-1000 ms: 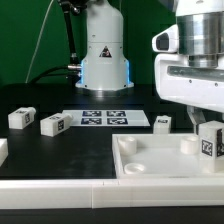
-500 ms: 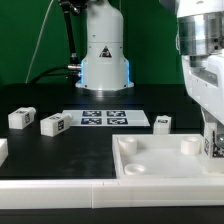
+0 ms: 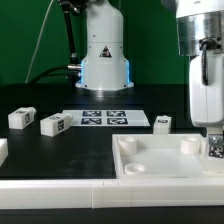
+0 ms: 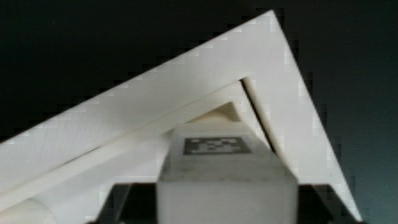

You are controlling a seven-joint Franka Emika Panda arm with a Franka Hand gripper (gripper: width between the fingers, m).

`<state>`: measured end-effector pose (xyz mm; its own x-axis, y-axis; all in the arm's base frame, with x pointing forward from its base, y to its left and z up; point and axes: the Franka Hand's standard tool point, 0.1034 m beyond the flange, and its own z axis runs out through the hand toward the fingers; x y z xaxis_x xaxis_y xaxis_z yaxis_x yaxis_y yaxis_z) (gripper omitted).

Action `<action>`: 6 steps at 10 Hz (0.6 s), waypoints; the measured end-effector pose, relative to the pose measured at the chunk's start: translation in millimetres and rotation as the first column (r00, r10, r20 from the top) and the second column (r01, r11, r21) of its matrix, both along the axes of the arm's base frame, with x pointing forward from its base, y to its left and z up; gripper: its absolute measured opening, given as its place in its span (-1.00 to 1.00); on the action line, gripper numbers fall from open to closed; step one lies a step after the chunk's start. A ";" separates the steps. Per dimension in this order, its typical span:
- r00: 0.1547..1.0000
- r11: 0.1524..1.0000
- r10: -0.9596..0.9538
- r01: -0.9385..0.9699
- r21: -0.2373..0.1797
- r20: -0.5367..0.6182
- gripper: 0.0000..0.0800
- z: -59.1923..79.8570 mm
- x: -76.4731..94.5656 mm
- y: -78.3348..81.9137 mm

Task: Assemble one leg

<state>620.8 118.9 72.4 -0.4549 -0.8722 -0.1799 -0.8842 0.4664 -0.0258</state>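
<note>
We see the gripper [image 4: 222, 190] pinching a leg [image 4: 222, 160], the fingers dark on either side of the block in the wrist view, its tag facing the camera. In the exterior view that leg [image 3: 214, 148] shows only as a sliver at about 3 o'clock in the frame, low in the tray [image 3: 150, 165] and at its near corner on the exterior view's right. The wrist view shows the same corner of the tray [image 4: 178, 95] as a white wedge directly beyond the leg.

We judge the step to be seating this leg in that corner socket. To do it well we should keep the leg upright in the socket and screw it in by turning it about its upright axis, not at an angle, since a tilted block may jam on the rim. We cannot see the socket itself here.

Three more legs [image 3: 22, 117] [image 3: 54, 124] [image 3: 163, 122] lie on the table [image 3: 90, 150], around the marker board [image 3: 105, 118].
</note>
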 end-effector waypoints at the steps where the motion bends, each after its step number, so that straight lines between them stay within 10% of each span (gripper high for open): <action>1: 0.999 0.999 0.032 -0.032 -0.002 0.005 -0.27 0.0 0.0 0.0; 2: 0.999 0.999 0.034 -0.034 -0.002 0.005 -0.27 -0.1 -0.1 0.5; 4: 0.992 0.992 0.129 -0.128 -0.014 0.019 0.53 -0.1 0.2 -1.1; 6: 0.957 0.958 0.287 -0.286 -0.037 0.038 0.60 0.0 0.6 -3.4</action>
